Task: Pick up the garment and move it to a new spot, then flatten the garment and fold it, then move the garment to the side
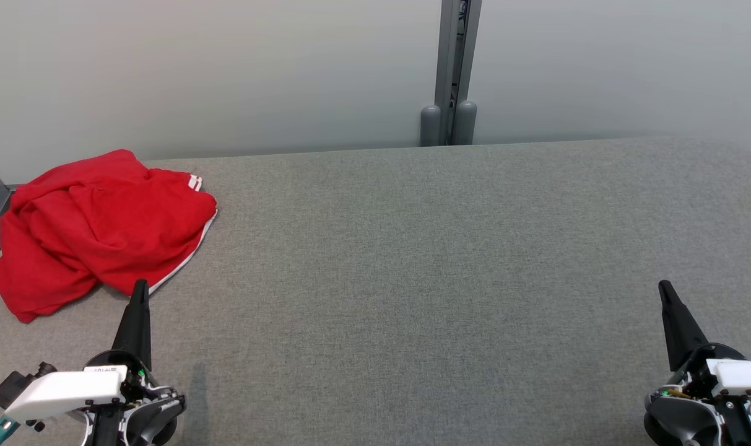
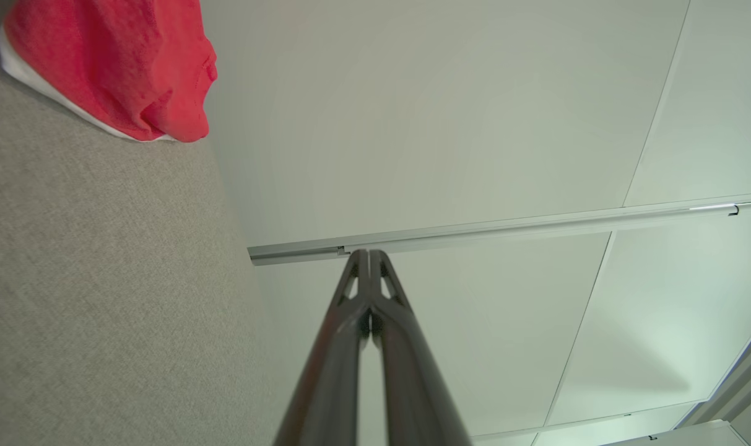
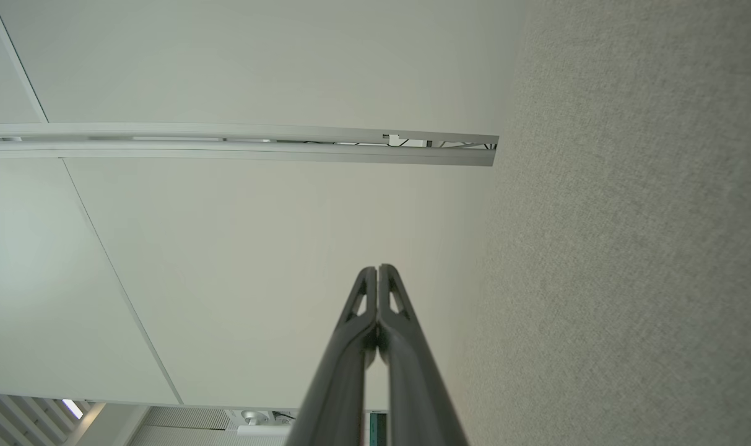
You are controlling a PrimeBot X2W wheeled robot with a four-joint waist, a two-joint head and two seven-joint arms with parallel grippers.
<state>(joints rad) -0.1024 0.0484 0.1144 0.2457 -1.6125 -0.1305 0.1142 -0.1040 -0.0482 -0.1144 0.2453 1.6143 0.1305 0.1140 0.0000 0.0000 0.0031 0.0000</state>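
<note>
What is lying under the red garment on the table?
The red garment rests crumpled on the grey table, which shows beside it. Whether anything else lies beneath its folds cannot be seen.

The garment (image 1: 96, 223) is lying bunched on the table (image 1: 412, 279), at its far left corner, reaching close to the left edge and the back edge; the table top is stretching away to the right of it; the wall (image 1: 226, 74) is standing behind the table along its far edge; a post (image 1: 452, 62) is rising against that wall, just behind the far edge and a little right of the middle; the left gripper (image 1: 141, 288) is sitting over the near left of the table, its tip lying just before the garment's near edge; the right gripper (image 1: 665, 290) is sitting over the near right, well apart from the garment.
</note>
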